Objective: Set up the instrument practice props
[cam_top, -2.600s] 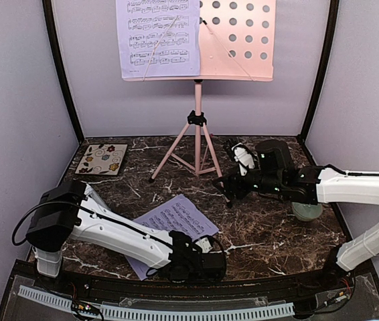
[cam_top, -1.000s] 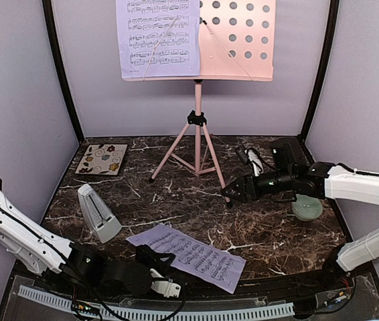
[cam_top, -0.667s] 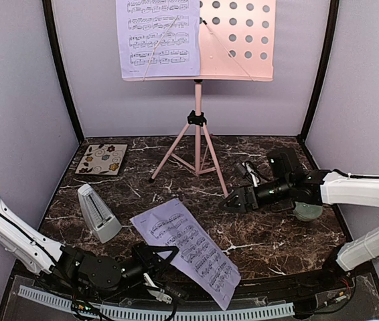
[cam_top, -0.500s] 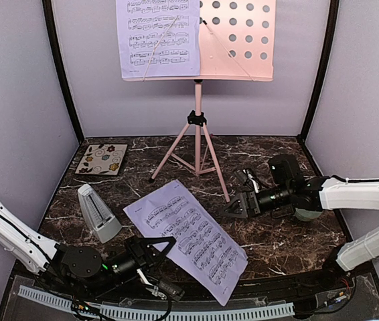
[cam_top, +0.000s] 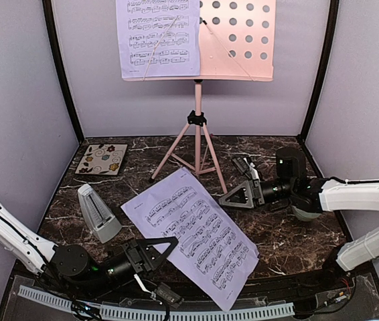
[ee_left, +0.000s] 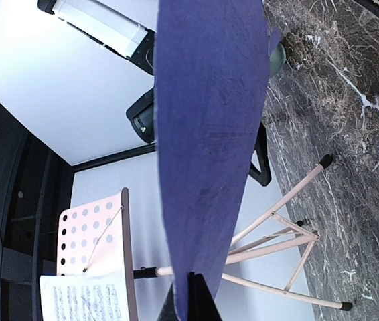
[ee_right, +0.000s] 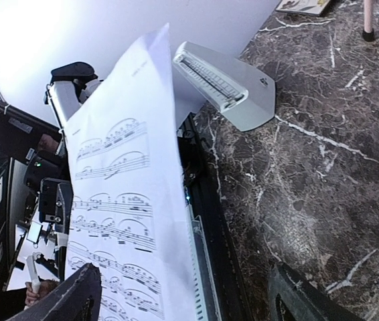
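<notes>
The pink music stand (cam_top: 238, 40) stands at the back on its tripod legs (cam_top: 196, 150), with one lavender sheet-music page (cam_top: 158, 39) on its left half. My left gripper (cam_top: 166, 245), low at the near edge, is shut on the lower edge of a second page (cam_top: 193, 231), which it holds raised and tilted; in the left wrist view this page (ee_left: 209, 134) is seen from its back. My right gripper (cam_top: 242, 194) is open just right of the page's upper edge, facing the page (ee_right: 119, 200). The white-grey metronome (cam_top: 98, 213) stands at the left.
A floral tile (cam_top: 101, 159) lies at the back left. Behind my right forearm, a pale green bowl (cam_top: 305, 213) sits partly hidden. The stand's legs spread over the middle of the back. Lavender walls close in both sides.
The second page went from lying flat at the near edge to raised and tilted in my left gripper. My right gripper turned toward it and shifted toward the near edge.
</notes>
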